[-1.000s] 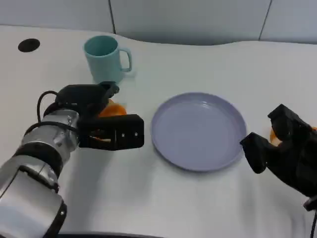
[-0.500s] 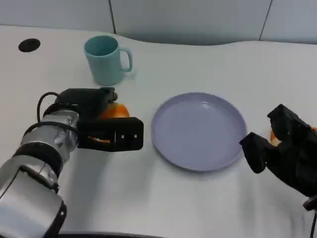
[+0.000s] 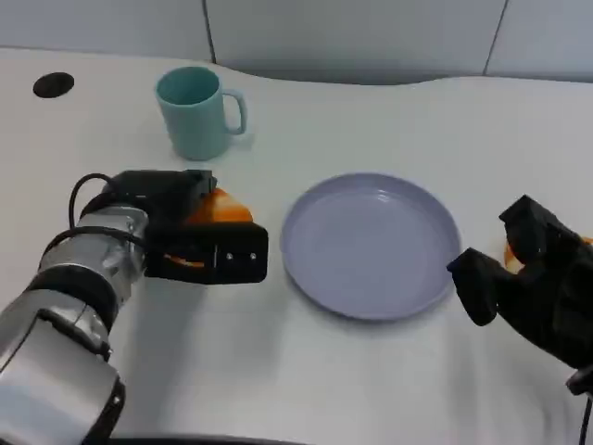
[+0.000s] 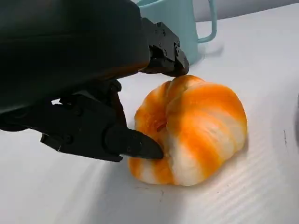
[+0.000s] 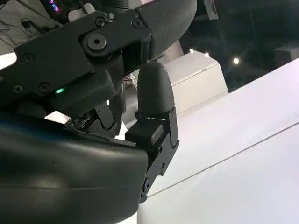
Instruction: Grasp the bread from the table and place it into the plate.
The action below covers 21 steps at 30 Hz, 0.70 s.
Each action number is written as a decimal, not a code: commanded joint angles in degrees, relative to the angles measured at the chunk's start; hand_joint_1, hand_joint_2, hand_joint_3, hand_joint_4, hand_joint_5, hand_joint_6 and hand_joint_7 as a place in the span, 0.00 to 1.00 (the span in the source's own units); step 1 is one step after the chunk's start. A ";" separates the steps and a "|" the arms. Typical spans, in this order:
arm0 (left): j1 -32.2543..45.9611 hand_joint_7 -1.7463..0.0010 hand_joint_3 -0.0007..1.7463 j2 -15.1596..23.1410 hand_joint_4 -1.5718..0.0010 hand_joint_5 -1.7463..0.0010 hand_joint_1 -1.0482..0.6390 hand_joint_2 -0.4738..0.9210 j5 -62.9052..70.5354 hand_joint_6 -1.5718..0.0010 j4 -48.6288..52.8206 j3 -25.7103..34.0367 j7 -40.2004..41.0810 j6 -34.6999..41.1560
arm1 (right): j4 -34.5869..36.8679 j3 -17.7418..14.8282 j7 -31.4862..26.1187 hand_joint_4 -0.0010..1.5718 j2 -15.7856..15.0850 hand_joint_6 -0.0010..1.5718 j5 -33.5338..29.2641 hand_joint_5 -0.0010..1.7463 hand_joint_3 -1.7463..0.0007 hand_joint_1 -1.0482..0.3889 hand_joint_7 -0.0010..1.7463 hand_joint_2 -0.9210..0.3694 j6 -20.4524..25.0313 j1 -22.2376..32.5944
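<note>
Now the black left hand (image 3: 199, 243) has opened wider vs 1 s ago — fingers open at the orange-and-white striped bread roll (image 4: 191, 130), mid-left of head frame, roll on table. Grasp not set yet; lift toward round lavender plate (image 3: 371, 243) once it is, prob. Right hand (image 3: 528, 278) lower right, fingers apart, nothing held. No readable labels.

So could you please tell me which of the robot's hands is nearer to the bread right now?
Left. The left hand is right at the bread, one fingertip touching its side. The right hand is across the plate, on its far side from the bread.
</note>
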 commanded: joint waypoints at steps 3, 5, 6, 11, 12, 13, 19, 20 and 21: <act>0.06 0.94 0.00 0.38 0.44 0.35 0.58 0.98 1.30 0.22 0.33 -1.62 1.86 0.19 | 0.05 -0.71 0.24 0.56 -0.49 0.43 0.83 1.00 1.00 0.45 0.99 0.06 0.12 0.05; 0.09 0.96 0.00 0.38 0.45 0.38 0.61 0.99 0.91 0.22 0.34 -1.21 1.51 -0.06 | -0.16 -0.68 -0.18 0.56 -0.46 0.44 0.65 1.00 1.00 0.45 0.98 0.06 0.08 0.16; 0.10 0.98 0.00 0.39 0.44 0.44 0.62 0.99 0.78 0.26 0.34 -1.08 1.38 -0.14 | -0.26 -0.65 -0.32 0.56 -0.46 0.44 0.57 1.00 1.00 0.45 0.98 0.06 0.06 0.22; 0.14 0.99 0.00 0.35 0.46 0.45 0.64 0.99 0.65 0.29 0.37 -0.69 0.99 -0.06 | -0.02 -0.58 0.09 0.56 -0.52 0.43 0.43 1.00 1.00 0.44 1.00 0.06 -0.23 0.02; 0.15 0.99 0.00 0.33 0.46 0.49 0.64 0.99 0.61 0.30 0.37 -0.58 0.96 -0.05 | -0.09 -0.56 -0.02 0.56 -0.46 0.43 0.34 1.00 1.00 0.44 1.00 0.06 -0.36 0.05; 0.16 0.99 0.00 0.32 0.42 0.59 0.64 1.00 0.59 0.31 0.37 -0.49 0.94 -0.04 | -0.13 -0.55 -0.07 0.56 -0.42 0.43 0.31 1.00 1.00 0.44 1.00 0.06 -0.41 0.07; 0.32 1.00 0.01 0.28 0.31 0.85 0.64 1.00 -0.19 0.32 0.34 0.44 0.60 -0.35 | -0.17 -0.56 -0.08 0.56 -0.40 0.42 0.26 1.00 1.00 0.45 1.00 0.06 -0.49 0.12; 0.32 0.99 0.01 0.26 0.30 0.87 0.64 1.00 -0.64 0.32 0.32 0.79 0.20 -0.45 | -0.30 -0.53 -0.25 0.56 -0.45 0.42 0.23 1.00 1.00 0.45 1.00 0.06 -0.33 0.17; 0.30 0.99 0.02 0.25 0.28 0.87 0.65 1.00 -0.92 0.30 0.31 0.97 -0.07 -0.50 | -0.40 -0.51 -0.38 0.56 -0.50 0.42 0.20 1.00 1.00 0.45 1.00 0.06 -0.22 0.20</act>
